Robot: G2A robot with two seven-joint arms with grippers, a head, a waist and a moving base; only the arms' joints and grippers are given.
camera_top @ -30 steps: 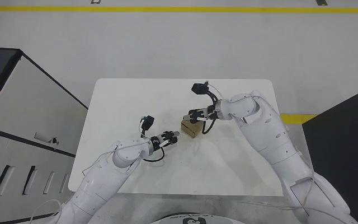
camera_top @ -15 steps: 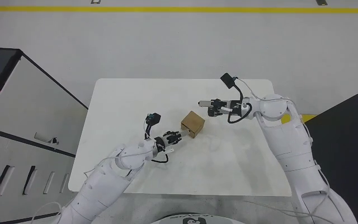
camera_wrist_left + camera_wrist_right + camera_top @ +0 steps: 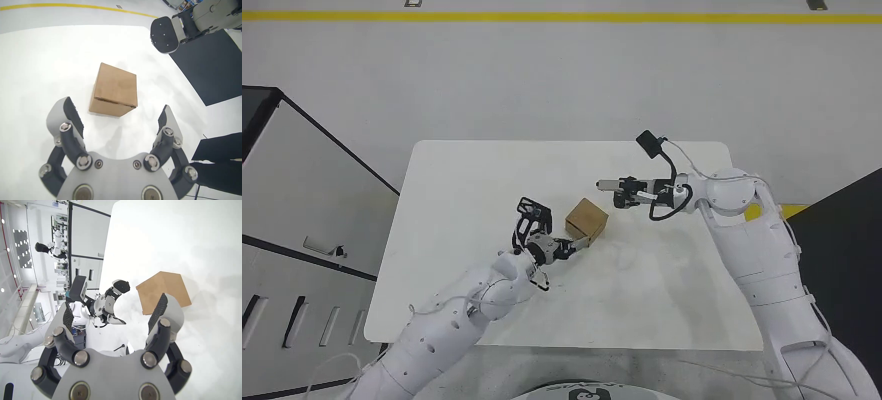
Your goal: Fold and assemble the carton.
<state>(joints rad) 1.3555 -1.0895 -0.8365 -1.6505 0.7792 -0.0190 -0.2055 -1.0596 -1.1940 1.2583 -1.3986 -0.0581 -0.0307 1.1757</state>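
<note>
Carton (image 3: 587, 221) on wht table (image 3: 472, 190), pale floor (image 3: 542, 80)

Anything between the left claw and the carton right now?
Nothing: in the left wrist view, only bare table separates the open left claw from the carton.

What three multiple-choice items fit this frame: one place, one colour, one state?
1. Where is the carton?
A. On the table, ungripped.
B. Inside a bin.
C. On a chair.
2. What colour is the carton?
A. White.
B. Brown.
C. Black.
3. How is the left pincer?
A. Shut on the carton.
B. Open, holding nothing.
C. Shut, empty.
Answers: 1 A, the carton rests on the white tabletop with nothing gripping it. 2 B, its faces are plain brown card. 3 B, the left wrist view shows the fingers spread, short of the carton.
</note>
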